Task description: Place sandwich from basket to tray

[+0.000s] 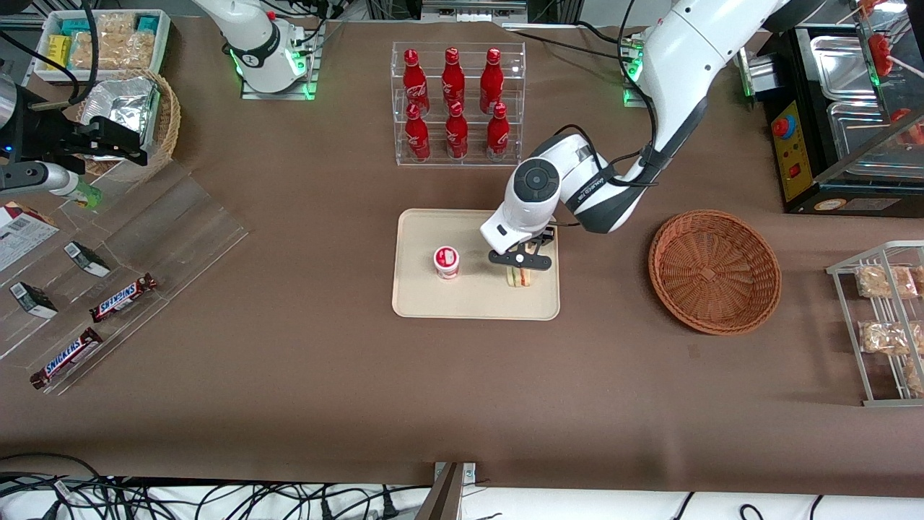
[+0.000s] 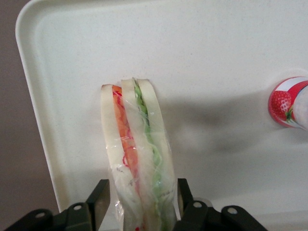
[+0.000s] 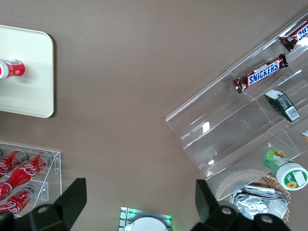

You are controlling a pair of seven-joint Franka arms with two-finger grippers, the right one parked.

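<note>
**Layout around the tray**

The sandwich [image 1: 519, 277] stood on the tray [image 1: 462, 307], with the gripper [image 1: 521, 261] directly above it, one finger [image 2: 98, 201] on each side. A yogurt cup [image 1: 447, 262] sat on the tray beside the sandwich. The basket [image 1: 714, 271] lay off the tray, toward the working arm's end.
</note>
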